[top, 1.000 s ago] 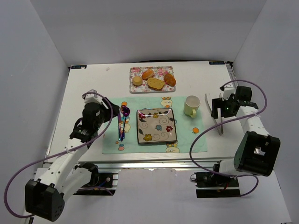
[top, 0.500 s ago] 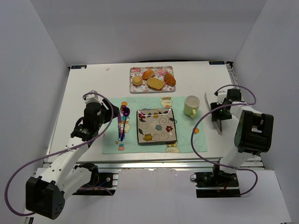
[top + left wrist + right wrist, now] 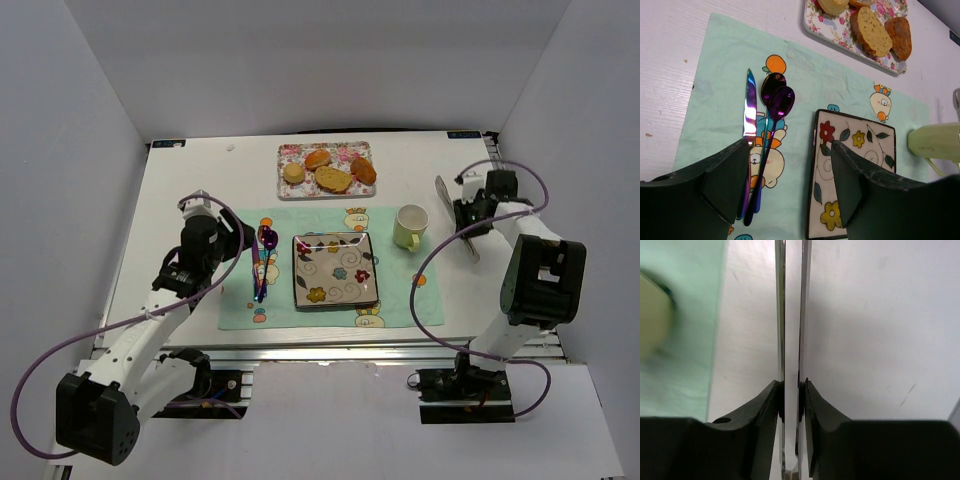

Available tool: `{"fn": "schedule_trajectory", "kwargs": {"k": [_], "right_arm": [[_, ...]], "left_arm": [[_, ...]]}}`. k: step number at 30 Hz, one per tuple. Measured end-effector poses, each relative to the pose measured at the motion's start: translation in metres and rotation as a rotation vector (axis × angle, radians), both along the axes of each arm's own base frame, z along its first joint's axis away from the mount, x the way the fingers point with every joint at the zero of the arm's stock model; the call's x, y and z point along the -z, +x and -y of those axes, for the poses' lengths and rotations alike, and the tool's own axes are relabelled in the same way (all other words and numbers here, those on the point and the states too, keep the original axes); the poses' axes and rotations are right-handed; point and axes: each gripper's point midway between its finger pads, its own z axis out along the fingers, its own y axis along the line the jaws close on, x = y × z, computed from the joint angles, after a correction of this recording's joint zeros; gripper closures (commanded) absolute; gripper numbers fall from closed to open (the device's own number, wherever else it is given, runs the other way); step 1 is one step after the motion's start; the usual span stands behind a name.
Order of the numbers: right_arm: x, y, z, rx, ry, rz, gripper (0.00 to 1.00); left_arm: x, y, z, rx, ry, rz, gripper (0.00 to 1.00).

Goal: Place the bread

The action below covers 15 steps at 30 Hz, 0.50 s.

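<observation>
Your right gripper [image 3: 791, 386] is clenched on the thin steel tongs [image 3: 781, 315], well to the right of the square flower-painted plate [image 3: 335, 270], with both blades pinched nearly together. Lift them level before swinging over. The grip seems close to the joined end, so I'd judge they could pivot. The golden bread pieces [image 3: 333, 178] sit on the floral tray [image 3: 281, 170] beyond that plate. Your left gripper [image 3: 790, 147], just left of the plate, gapes wide and holds nothing.
</observation>
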Motion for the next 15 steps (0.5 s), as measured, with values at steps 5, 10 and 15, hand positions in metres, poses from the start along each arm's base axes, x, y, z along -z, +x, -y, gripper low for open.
{"fn": "schedule_trajectory", "kwargs": {"k": [5, 10, 15], "right_arm": [[-0.084, 0.062, -0.044, -0.179, -0.027, 0.210, 0.59], [-0.176, 0.098, -0.122, -0.385, -0.033, 0.427, 0.58], [-0.200, 0.104, -0.183, -0.547, -0.026, 0.482, 0.59]], "left_arm": [[-0.006, 0.006, 0.002, 0.002, -0.001, 0.010, 0.24], [-0.003, 0.007, 0.002, 0.003, 0.005, 0.000, 0.24], [-0.004, 0.007, 0.002, 0.003, 0.006, 0.003, 0.24]]}}
